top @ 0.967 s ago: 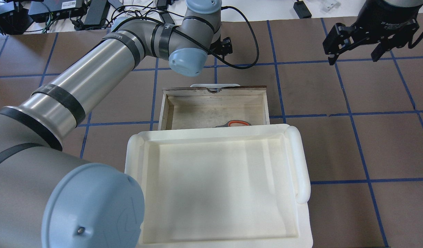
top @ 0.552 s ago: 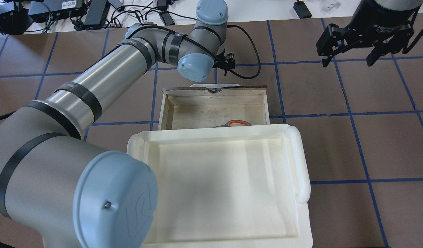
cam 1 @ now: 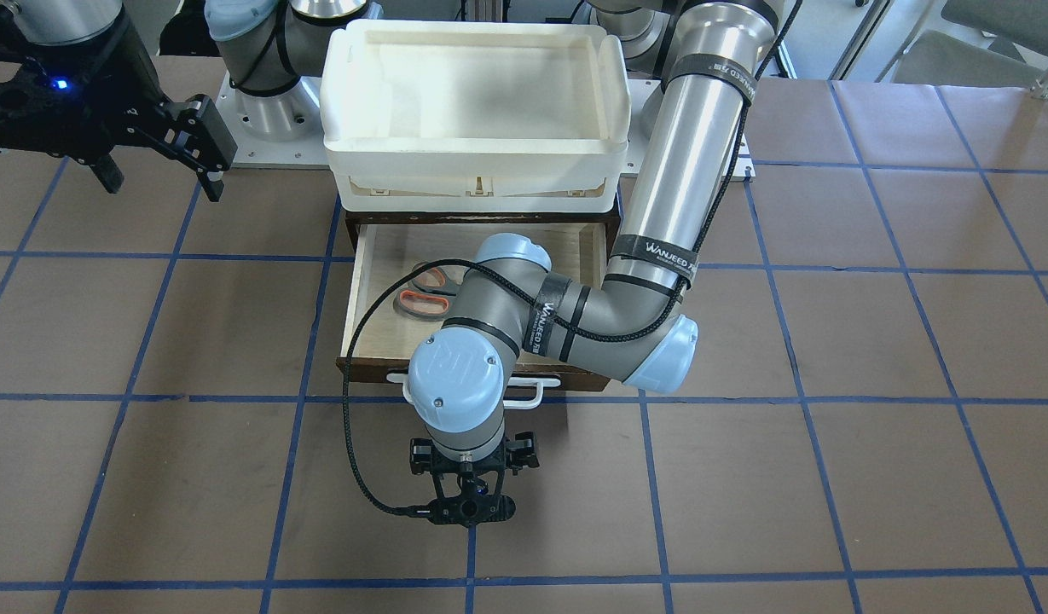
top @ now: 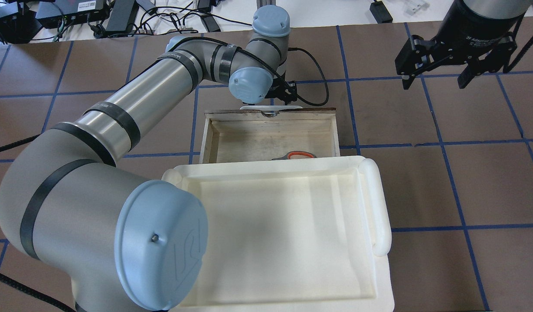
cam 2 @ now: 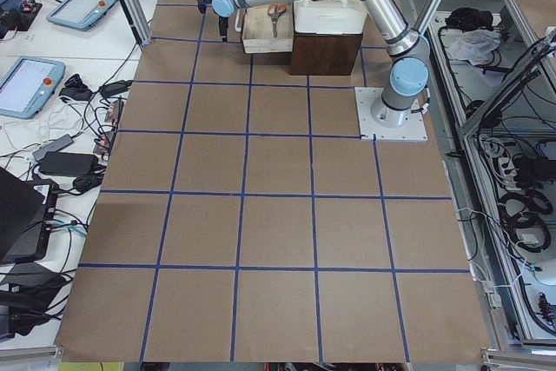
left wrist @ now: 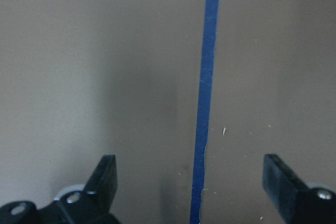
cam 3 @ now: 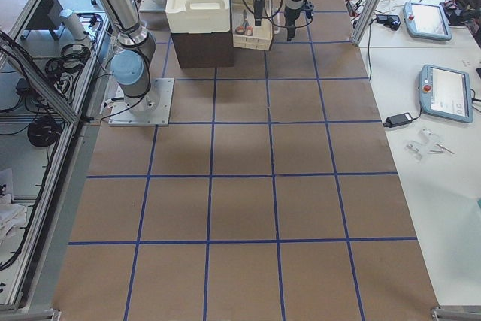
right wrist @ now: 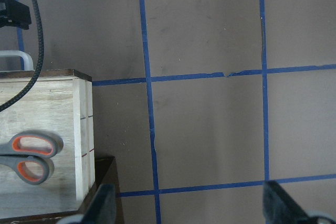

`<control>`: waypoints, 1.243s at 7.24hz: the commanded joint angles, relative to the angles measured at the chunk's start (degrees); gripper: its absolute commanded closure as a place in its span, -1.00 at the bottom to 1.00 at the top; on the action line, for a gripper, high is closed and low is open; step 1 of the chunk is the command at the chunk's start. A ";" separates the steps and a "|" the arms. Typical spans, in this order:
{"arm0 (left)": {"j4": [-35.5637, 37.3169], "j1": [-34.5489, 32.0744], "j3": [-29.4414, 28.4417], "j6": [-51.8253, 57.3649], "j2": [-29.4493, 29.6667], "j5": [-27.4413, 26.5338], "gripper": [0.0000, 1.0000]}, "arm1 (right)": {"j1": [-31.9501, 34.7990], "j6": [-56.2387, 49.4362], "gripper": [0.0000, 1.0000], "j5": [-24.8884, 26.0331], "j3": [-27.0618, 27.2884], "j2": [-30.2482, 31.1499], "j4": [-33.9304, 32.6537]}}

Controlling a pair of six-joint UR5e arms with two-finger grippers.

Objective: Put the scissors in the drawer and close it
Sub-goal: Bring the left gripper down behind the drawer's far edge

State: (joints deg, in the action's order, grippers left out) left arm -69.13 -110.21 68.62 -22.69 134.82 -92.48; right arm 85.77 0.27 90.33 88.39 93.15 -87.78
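**Scissors in, drawer open**

The scissors [cam 1: 423, 292] are lying flat on the floor of the drawer [top: 257, 141], which is pulled out. The left claw [left wrist: 191, 182] is spread wide and gripping nothing. It hangs over the bare surface [left wrist: 105, 77] just past the drawer's white handle [cam 1: 536, 394]. The right claw [right wrist: 189, 205] is wide open too, off to the drawer's side.

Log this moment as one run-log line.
scissors: inside drawer | drawer: open | left pincer: open, empty, beyond handle | right pincer: open, empty, off to side | pending: close drawer
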 commanded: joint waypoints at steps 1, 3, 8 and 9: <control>-3.99 0.00 -0.50 0.19 0.27 2.38 -1.00 | 0.18 3.42 -1.00 -4.28 0.03 0.19 0.94; -4.60 0.00 -0.51 0.11 0.18 3.45 -1.00 | 2.98 2.98 -1.00 0.95 0.20 1.42 1.72; -7.07 -0.35 0.02 0.46 0.80 5.45 -1.00 | 2.99 0.34 -1.00 0.55 1.16 1.42 1.82; -8.89 -0.27 -0.07 0.37 0.53 5.91 -1.00 | 2.99 0.25 -1.00 0.38 1.69 1.51 1.73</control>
State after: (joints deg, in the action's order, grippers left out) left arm -76.56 -110.46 68.62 -22.23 135.53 -87.54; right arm 88.77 0.89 90.82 89.39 94.57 -85.96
